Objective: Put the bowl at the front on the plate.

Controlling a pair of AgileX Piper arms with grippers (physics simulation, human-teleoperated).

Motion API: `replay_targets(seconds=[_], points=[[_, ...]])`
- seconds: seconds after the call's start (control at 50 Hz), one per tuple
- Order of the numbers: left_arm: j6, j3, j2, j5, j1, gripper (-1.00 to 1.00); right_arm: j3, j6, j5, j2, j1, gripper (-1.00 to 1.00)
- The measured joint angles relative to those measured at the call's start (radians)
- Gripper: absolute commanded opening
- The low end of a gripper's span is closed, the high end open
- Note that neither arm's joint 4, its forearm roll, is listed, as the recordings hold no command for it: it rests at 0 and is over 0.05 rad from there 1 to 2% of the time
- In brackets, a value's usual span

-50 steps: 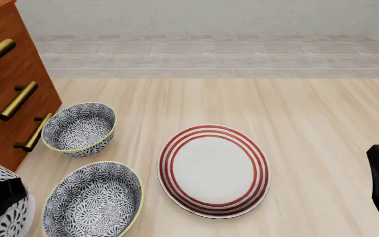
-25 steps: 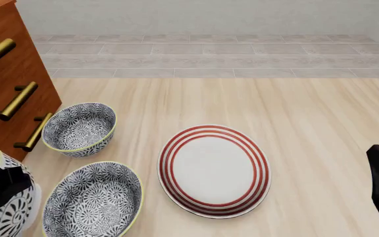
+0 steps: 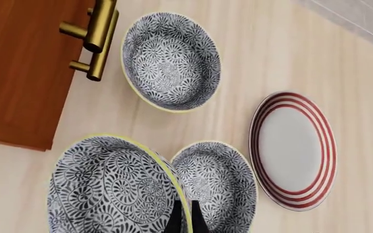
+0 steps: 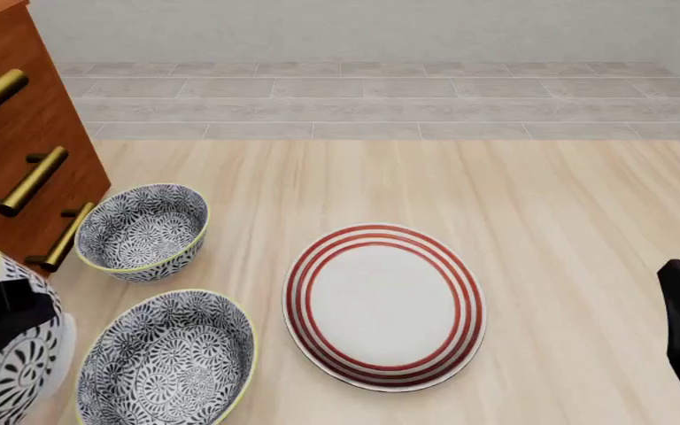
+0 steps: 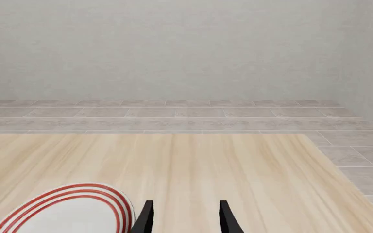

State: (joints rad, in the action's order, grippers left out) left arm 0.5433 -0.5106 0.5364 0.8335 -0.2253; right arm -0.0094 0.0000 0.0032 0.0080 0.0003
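1. Compared with one second ago, the bowl [image 4: 7,367] held by the left gripper [image 3: 184,221] sits higher in the front view; the other two bowls [image 4: 142,229] [image 4: 167,359] and the plate [image 4: 384,305] are unchanged
2. Left gripper: fingers clamped on the bowl's rim, bowl tilted, at the table's near-left corner
3. Right gripper [image 5: 183,218]: fingers apart, empty, idle well away from the plate
4. Key relation: the plate lies to the right of the held bowl, past the nearer of the two other bowls; the carry likely needs clearance over that bowl
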Motion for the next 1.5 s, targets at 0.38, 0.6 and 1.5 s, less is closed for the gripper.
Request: replay_targets(seconds=[0.38, 0.6, 1.5], points=[[0.012, -0.072, 0.025, 0.013, -0.052, -1.0, 0.0, 0.0, 0.0, 0.0, 0.0, 1.0], [0.013, -0.102, 0.05, 0.002, -0.087, -1.0, 0.0, 0.0, 0.0, 0.0, 0.0, 1.0], [-0.184, -0.27, 0.274, -0.047, -0.206, -1.0, 0.0, 0.0, 0.0, 0.0, 0.0, 1.0]])
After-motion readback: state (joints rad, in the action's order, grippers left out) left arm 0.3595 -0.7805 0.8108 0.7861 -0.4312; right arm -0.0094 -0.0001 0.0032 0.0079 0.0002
